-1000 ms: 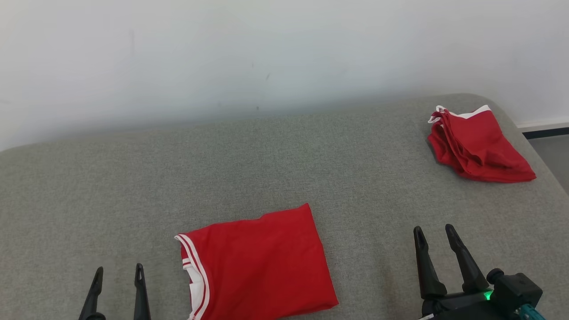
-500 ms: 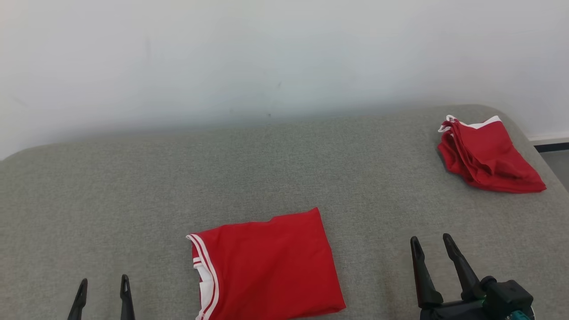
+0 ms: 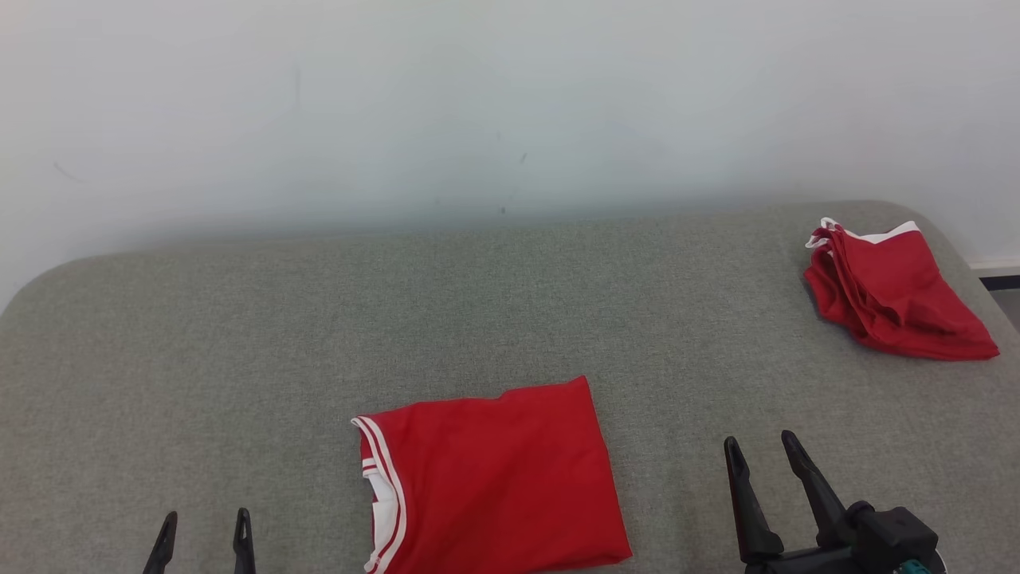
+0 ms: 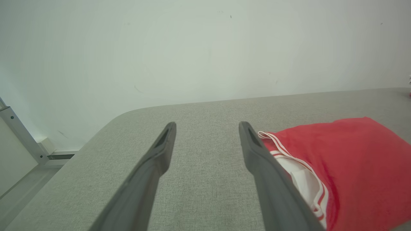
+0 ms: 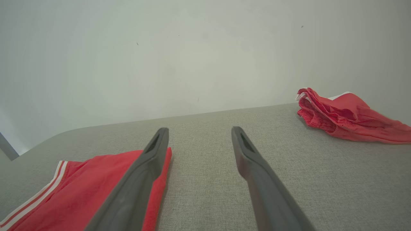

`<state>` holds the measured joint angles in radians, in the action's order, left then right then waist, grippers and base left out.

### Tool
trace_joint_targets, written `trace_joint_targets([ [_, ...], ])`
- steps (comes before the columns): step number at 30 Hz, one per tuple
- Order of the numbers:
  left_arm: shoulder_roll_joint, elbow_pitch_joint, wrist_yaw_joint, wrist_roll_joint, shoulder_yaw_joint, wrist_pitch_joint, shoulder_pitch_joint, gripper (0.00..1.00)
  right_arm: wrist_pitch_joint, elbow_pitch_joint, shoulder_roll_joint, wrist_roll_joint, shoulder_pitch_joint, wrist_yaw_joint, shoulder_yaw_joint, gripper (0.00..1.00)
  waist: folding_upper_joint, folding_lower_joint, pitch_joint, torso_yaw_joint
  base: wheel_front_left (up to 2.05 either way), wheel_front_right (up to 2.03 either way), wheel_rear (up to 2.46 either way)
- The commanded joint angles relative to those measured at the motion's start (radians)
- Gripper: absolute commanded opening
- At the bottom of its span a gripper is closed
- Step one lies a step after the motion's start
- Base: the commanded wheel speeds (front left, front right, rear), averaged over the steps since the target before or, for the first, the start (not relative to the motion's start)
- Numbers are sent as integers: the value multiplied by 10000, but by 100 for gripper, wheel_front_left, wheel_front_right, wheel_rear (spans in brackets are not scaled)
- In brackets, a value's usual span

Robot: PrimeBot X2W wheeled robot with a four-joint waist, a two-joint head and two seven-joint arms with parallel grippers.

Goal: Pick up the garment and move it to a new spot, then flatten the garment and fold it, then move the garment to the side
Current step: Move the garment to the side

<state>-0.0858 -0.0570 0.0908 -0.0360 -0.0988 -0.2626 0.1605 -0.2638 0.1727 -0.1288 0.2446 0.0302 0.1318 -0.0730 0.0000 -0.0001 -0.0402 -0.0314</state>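
Nearest, the left gripper (image 3: 205, 532) and the right gripper (image 3: 759, 450) hover low over the grey cloth-covered surface (image 3: 199, 359). Each has its fingers spread apart, with nothing between them. Between the two lies the folded red jersey (image 3: 494, 478), a neat rectangle flat on the surface, with its white-striped trim (image 3: 376, 458) turned toward the left gripper.

The jersey looks thin, light and limp, probably a slick sports knit. Lifted by one corner, the layers could slide apart or sag open. A safer hold, I judge, is a pinch through all the layers at the two side edges, one gripper on each, or a low drag along the surface.

Farther off, near the far right corner, a second red garment (image 3: 892, 307) sits in a crumpled heap, well apart from the jersey. Behind everything stands a plain pale wall (image 3: 478, 104).
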Motion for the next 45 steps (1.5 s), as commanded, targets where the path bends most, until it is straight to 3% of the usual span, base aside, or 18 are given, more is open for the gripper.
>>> trace_joint_targets([
  [1, -40, -14, 27, -3, 11, -28, 78, 100, 0, 7, -21, -27, -34, -28, -17, 100, 0, 1, 0, 0, 0, 0, 0],
  [45, 72, -46, 257, -85, -76, -28, 181, 100, 0, 683, -115, -107, -80, -28, -277, 100, 0, 1, -88, 71, 0, 0, 0],
])
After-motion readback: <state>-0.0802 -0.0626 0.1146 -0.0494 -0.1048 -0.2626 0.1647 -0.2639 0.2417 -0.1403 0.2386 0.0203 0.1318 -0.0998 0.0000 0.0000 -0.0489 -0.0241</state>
